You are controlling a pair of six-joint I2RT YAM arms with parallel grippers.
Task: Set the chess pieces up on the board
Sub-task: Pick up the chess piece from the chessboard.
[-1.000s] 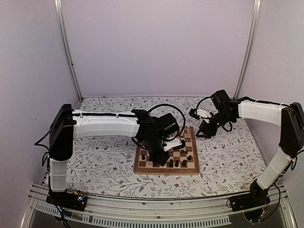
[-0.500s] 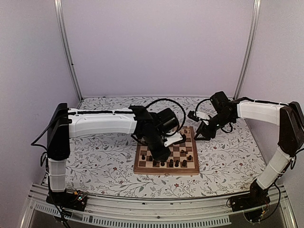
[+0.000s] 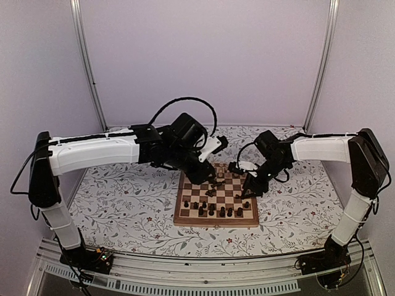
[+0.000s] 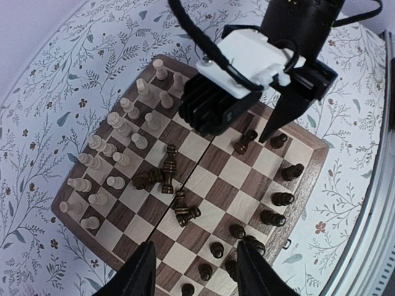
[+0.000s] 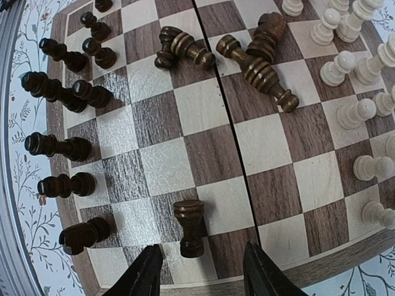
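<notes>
1. Since a second ago the left gripper (image 4: 194, 274) has lifted off the board's (image 3: 216, 223) near-left squares and swung up over its far edge. The right gripper (image 5: 202, 274) has come in from beyond the board's far right corner to over its right side.
2. The top view shows both arms above the board.
3. The left wrist view shows most of the board. Pale pieces (image 4: 120, 132) stand in two rows along one edge and dark pieces (image 4: 282, 198) stand along the opposite edge. Toppled dark pieces (image 4: 168, 172) lie at the centre seam. The left jaws are apart, high above the board, with nothing between them.
4. The right wrist view shows a dark piece (image 5: 190, 227) lying on its side near the board's edge. It is just ahead of the right jaws and in line with the gap, and the jaws are apart and not touching it.
</notes>
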